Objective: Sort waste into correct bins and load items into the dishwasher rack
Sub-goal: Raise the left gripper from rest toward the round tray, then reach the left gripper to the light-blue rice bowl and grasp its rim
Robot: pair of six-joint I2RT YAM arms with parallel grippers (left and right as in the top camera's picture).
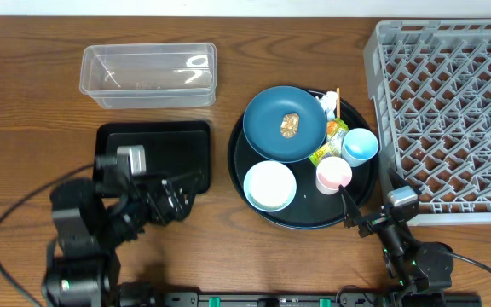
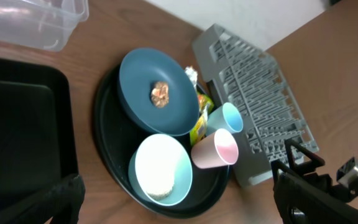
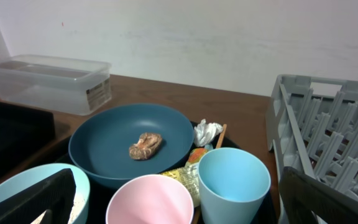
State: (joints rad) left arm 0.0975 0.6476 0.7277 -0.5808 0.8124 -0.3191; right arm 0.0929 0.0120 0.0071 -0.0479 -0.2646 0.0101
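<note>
Left claw (image 1: 176, 194) and right claw (image 1: 352, 208) spread, empty; nothing sorted yet: rack (image 1: 371, 61) and tub (image 1: 147, 49) bare, lump (image 1: 290, 125) on plate (image 1: 267, 128).

A wooden tabletop (image 1: 24, 77) carries a clear tub (image 1: 147, 75) near its far edge; a black rectangular tray (image 1: 153, 130) near-left; a round black tray (image 1: 305, 215) mid-table; a grey rack (image 1: 450, 111) at the right edge.

A brown wood-grain table (image 1: 24, 77) fills the overhead view, its grain running left to right. Behind its far edge stands a plain white wall (image 3: 197, 37), evenly lit.
</note>
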